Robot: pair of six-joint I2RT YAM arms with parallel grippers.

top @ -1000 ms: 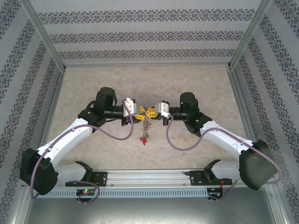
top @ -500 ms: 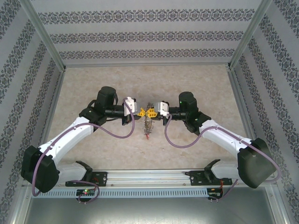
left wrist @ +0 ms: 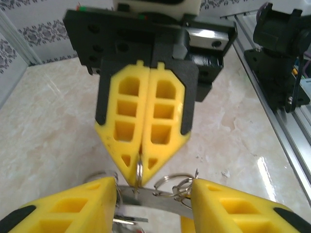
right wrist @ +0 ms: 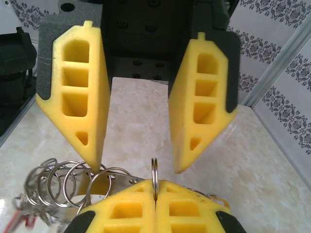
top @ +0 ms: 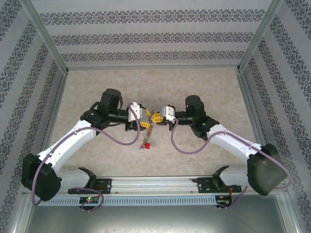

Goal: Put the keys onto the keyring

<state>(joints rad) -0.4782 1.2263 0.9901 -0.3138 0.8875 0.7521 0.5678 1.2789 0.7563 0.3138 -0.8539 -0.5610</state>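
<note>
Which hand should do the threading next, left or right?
Right. The right hand is shut on a small ring at the rim of the keyring; the left hand spans the keyring, not holding it.

Matt yellow moulded-plastic fingers (right wrist: pixel 102 107) have hollow cells and black matt plastic backing. The flat grey metal keyring (left wrist: pixel 150 199) has a dull, brushed look. At its 9 o'clock, thin silvery wire split rings (right wrist: pixel 68 182) gleam, polished. The beige marble-look tabletop (left wrist: pixel 48 121) is smooth and glossy.
</note>
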